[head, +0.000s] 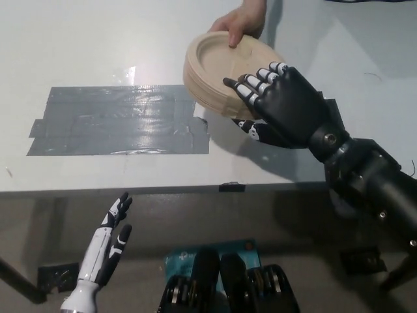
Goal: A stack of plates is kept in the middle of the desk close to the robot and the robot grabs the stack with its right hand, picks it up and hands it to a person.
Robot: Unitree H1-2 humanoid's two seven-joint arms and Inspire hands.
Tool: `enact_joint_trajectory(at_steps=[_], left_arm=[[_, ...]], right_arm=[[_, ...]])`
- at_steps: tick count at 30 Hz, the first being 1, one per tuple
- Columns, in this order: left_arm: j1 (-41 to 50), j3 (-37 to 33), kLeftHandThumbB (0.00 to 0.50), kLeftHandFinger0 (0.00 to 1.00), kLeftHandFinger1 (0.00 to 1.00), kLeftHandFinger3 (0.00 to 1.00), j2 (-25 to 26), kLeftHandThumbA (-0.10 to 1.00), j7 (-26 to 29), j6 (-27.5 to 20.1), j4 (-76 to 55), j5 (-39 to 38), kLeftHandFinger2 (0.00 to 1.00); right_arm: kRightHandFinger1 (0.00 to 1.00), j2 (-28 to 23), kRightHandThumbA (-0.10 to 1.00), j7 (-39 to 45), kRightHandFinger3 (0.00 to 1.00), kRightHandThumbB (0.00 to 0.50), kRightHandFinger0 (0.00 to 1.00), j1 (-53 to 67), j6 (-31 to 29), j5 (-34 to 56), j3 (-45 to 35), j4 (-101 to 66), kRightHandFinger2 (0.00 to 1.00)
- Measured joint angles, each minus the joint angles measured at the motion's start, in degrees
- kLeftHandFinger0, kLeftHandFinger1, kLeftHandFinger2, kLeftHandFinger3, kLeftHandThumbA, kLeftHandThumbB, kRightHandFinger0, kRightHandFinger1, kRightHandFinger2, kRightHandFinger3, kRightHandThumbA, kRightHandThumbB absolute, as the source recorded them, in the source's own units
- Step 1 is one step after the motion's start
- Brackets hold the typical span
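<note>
The right robot hand (277,104), black, grips the stack of plates (221,75) at its near right edge, fingers (255,83) laid over the rim onto the top plate and the thumb underneath. The stack is tilted, its far left side tipped up, and it casts a shadow on the white bench (98,45) below it, so it seems to be held above the surface rather than resting on it. The plates are pale tan and round, with a raised rim and a shallow hollow in the middle; how many lie in the stack cannot be told.

At the far edge of the stack a person's hand (242,21) reaches in from the top of the view, its fingers touching the far rim of the top plate. Both hands are on the stack at once, on opposite sides.

To the left of the stack a broad patch of grey tape (117,120) lies flat on the bench, its right end just beside the shadow of the plates. A dark patch (329,107) shows on the bench behind the black wrist.

The left robot hand (114,231), white, hangs at the near left, below the near edge of the bench, holding nothing, its fingers apart and pointing away.
</note>
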Motion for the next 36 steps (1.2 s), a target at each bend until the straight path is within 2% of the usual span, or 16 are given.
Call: enact_joint_trajectory(at_steps=[2,5,6,7,8,9,10,11,12,15,22,23,24,26,29,36], left_arm=[[0.2,0.0,0.368,1.0,1.0,1.0,0.0,1.0,0.0,0.0,0.0,0.0,1.0],[0.5,0.0,0.372,1.0,1.0,1.0,0.0,1.0,0.0,0.0,0.0,0.0,1.0],[0.7,0.0,0.375,1.0,1.0,1.0,0.0,1.0,0.0,0.0,0.0,0.0,1.0],[0.8,0.0,0.376,1.0,1.0,1.0,0.0,1.0,0.0,0.0,0.0,0.0,1.0],[0.8,-0.1,0.376,1.0,1.0,1.0,0.0,1.0,0.0,0.0,0.0,0.0,1.0],[0.8,-0.1,0.372,1.0,1.0,1.0,0.0,1.0,0.0,0.0,0.0,0.0,1.0],[0.8,-0.1,0.377,1.0,1.0,1.0,0.0,1.0,0.0,0.0,0.0,0.1,1.0],[0.8,-0.1,0.383,1.0,1.0,1.0,0.0,1.0,0.0,0.0,0.0,0.1,1.0],[0.8,-0.1,0.379,1.0,1.0,1.0,0.0,1.0,0.0,0.0,0.0,0.1,1.0],[0.8,-0.1,0.376,1.0,1.0,1.0,0.0,1.0,0.0,0.1,0.0,0.1,1.0],[0.8,-0.1,0.38,1.0,1.0,1.0,0.0,1.0,-0.1,0.1,0.0,0.2,1.0],[0.8,-0.1,0.38,1.0,1.0,1.0,0.0,1.0,-0.1,0.1,0.0,0.2,1.0],[0.8,-0.1,0.381,1.0,1.0,1.0,0.0,1.0,-0.1,0.1,0.0,0.2,1.0],[0.8,-0.1,0.386,1.0,1.0,1.0,0.0,1.0,-0.1,0.1,0.0,0.2,1.0],[0.8,-0.1,0.389,1.0,1.0,1.0,0.0,1.0,-0.1,0.1,0.0,0.2,1.0],[0.7,-0.1,0.384,1.0,1.0,1.0,0.0,1.0,-0.1,0.1,0.0,0.1,1.0]], right_arm=[[0.0,0.8,-0.1,-0.3,0.23,0.364,0.0,-1.4,-0.1,-0.2,0.0,2.7,0.0],[0.01,1.9,-0.1,-1.1,0.23,0.314,0.0,-3.6,-0.1,-0.5,0.1,6.8,0.03],[0.02,2.5,-0.1,-1.9,0.26,0.314,0.0,-4.8,-0.1,-0.6,0.2,9.3,0.04],[0.12,2.7,-0.1,-2.1,0.35,0.329,0.03,-5.3,-0.1,-0.6,0.2,10.3,0.16],[0.12,3.4,-0.1,-2.6,0.35,0.329,0.03,-6.6,-0.2,-0.5,0.2,12.9,0.16],[0.64,3.9,0.25,-2.8,0.84,0.441,0.42,-7.4,-0.4,-0.2,-0.1,14.9,0.62],[1.0,4.3,0.5,-2.9,1.0,0.488,0.79,-7.9,-0.5,0.1,-0.4,15.9,1.0],[1.0,4.3,0.59,-2.9,1.0,0.498,1.0,-7.9,-0.5,0.1,-0.4,15.9,1.0],[1.0,5.3,0.66,-1.1,1.0,0.5,1.0,-8.1,-0.4,1.7,-1.7,16.8,1.0],[1.0,5.5,0.76,2.0,1.0,0.5,1.0,-7.8,0.2,3.3,-2.6,16.6,1.0],[1.0,5.6,0.85,9.4,1.0,0.5,1.0,-4.1,0.8,6.5,-3.5,13.1,1.0],[1.0,5.6,0.86,12.7,1.0,0.5,1.0,-2.9,0.9,8.3,-4.0,10.6,1.0],[1.0,5.6,0.91,12.7,1.0,0.5,1.0,-2.9,0.9,8.3,-4.0,10.6,1.0],[1.0,5.5,0.82,16.0,1.0,0.5,1.0,-1.8,1.1,10.1,-4.8,6.9,1.0],[1.0,5.5,0.88,19.3,1.0,0.5,1.0,-0.7,1.7,12.0,-6.1,1.9,1.0],[1.0,4.6,0.87,24.4,1.0,0.5,1.0,2.9,2.7,14.6,-8.4,-11.9,1.0]])
